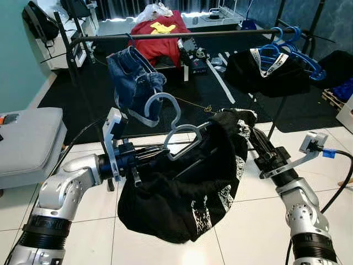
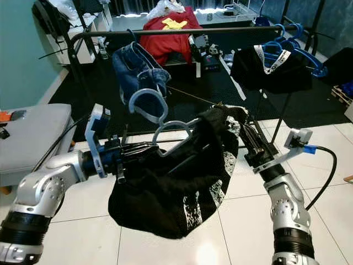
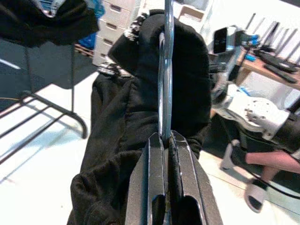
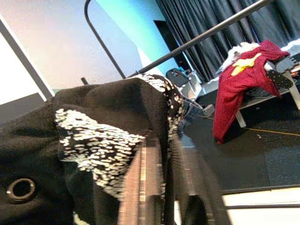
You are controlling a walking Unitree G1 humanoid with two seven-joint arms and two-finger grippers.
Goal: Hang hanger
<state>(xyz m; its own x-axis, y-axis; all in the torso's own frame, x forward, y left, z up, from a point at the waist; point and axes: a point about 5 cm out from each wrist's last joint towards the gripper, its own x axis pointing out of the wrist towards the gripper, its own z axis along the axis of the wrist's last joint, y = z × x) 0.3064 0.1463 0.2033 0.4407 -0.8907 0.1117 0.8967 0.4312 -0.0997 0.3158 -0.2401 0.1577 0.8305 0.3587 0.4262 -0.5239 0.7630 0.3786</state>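
A pale grey hanger (image 1: pixel 175 130) carries a black garment (image 1: pixel 185 193) that sags in a heap between both arms, below the rail (image 1: pixel 182 36). The left gripper (image 1: pixel 160 153) reaches across, fingers pinched on the hanger's edge. The right gripper (image 1: pixel 247 128) clamps the garment's far shoulder, arm angled upward.

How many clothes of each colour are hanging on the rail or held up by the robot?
Black: 2, the black patterned garment on the grey hanger the robot holds, and the black garment with white-lettered trim on the blue hangers.
Blue: 1, the blue denim garment on the black rail.
Total: 3
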